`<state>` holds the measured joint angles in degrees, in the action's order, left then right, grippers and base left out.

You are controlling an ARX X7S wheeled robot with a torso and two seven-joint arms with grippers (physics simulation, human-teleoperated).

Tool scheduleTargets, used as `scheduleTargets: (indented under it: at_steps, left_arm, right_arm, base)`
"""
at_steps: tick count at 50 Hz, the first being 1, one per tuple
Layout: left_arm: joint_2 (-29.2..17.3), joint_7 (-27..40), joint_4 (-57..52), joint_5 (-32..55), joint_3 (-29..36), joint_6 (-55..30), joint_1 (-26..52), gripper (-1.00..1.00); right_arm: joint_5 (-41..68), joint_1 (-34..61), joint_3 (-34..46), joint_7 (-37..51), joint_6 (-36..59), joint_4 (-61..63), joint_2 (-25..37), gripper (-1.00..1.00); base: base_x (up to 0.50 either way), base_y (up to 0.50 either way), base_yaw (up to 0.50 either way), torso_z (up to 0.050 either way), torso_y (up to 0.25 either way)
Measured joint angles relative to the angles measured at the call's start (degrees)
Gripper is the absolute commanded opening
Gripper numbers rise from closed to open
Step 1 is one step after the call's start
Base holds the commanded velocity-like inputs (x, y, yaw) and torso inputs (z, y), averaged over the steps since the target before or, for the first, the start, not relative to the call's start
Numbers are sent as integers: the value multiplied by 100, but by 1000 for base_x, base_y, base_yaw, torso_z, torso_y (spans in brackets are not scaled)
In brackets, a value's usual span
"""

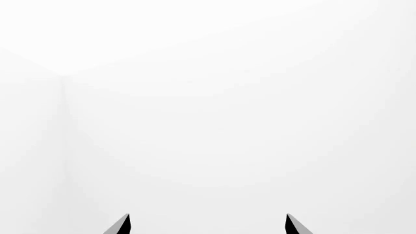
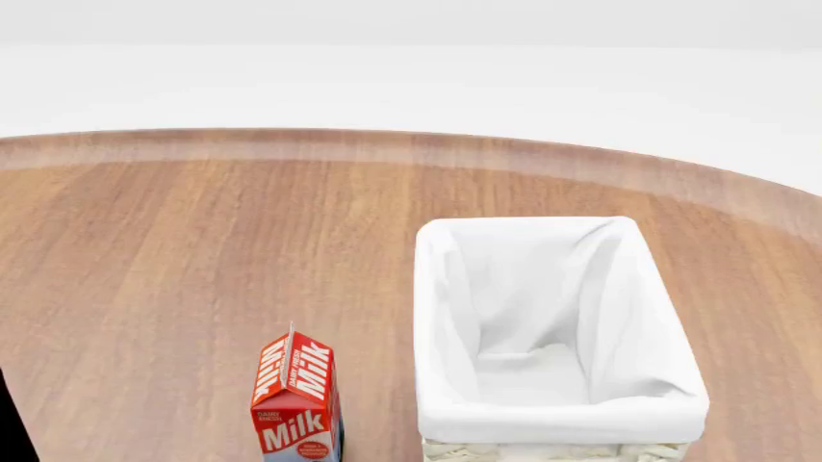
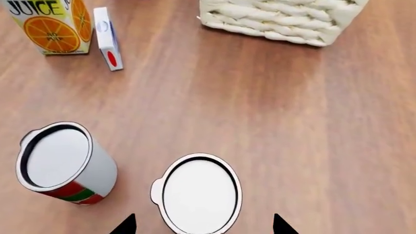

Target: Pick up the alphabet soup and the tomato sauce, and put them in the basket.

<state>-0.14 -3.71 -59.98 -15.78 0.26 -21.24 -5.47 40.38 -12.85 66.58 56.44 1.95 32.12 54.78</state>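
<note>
In the right wrist view the tomato sauce (image 3: 65,165) stands upright on the wood, its red and green label showing under a pale top. Beside it a second can (image 3: 198,195) is seen from straight above. Only its pale lid shows, so I cannot tell whether it is the alphabet soup. My right gripper (image 3: 204,225) is open above that can, one fingertip on each side, not touching it. The basket (image 3: 279,19) lies beyond the cans; from the head it shows its white lining (image 2: 437,318) and nothing inside. My left gripper (image 1: 208,225) is open, facing only blank white.
A milk carton (image 2: 298,404) stands just left of the basket near the table's front. An orange juice carton (image 3: 52,24) and a small white box (image 3: 107,39) stand beyond the tomato sauce. The round wooden table's far edge (image 2: 411,144) curves across the head view.
</note>
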Motion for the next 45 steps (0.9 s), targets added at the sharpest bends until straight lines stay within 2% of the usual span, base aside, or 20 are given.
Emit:
scheduleTargets:
  at_steps: [45]
  left_arm:
    - [-9, 12, 1, 12, 1, 7, -28, 100]
  right_arm:
    - [245, 307, -50, -556, 12, -859, -483, 100]
  base:
    - [0, 0, 0, 0, 0]
